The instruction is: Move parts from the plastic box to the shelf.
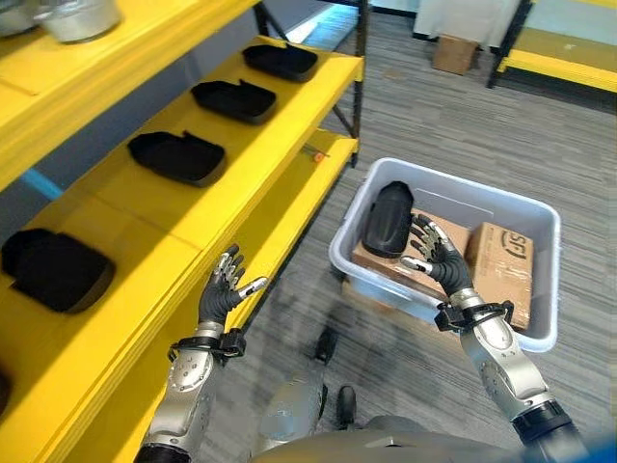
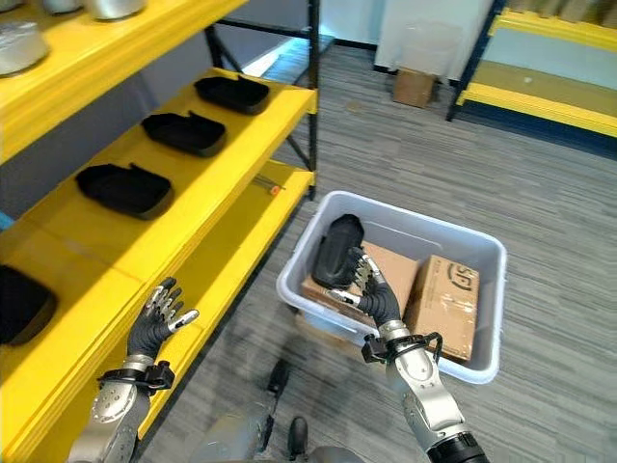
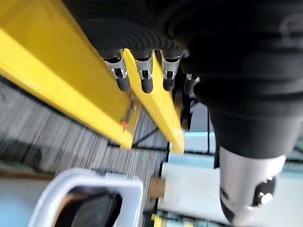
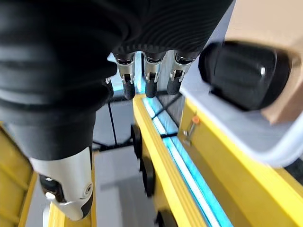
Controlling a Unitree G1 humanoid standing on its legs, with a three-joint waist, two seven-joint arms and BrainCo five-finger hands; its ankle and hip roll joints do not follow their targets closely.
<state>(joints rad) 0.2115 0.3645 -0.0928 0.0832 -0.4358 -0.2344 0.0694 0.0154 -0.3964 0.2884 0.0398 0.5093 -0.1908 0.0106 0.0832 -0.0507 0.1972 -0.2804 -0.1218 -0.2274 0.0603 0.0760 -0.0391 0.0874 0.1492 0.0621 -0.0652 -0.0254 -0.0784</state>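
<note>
A black moulded part (image 1: 388,218) lies on a cardboard box in the grey plastic box (image 1: 344,260) on the floor, near its left inner wall. My right hand (image 1: 439,256) is over the box just right of the part, open, its spread fingertips close to the part's side; the right wrist view has the straight fingers (image 4: 150,75) apart from the part (image 4: 244,73). My left hand (image 1: 220,289) hovers open at the front edge of the yellow shelf (image 1: 241,174). Several matching black parts (image 1: 176,157) lie in a row on that shelf.
Two cardboard boxes (image 1: 501,265) lie in the plastic box, one of them under the part. A lower yellow shelf board (image 1: 307,188) juts out toward the box. Metal pots (image 1: 82,17) sit on the top shelf. A cardboard box (image 1: 455,53) and another yellow rack (image 1: 559,63) stand at the back.
</note>
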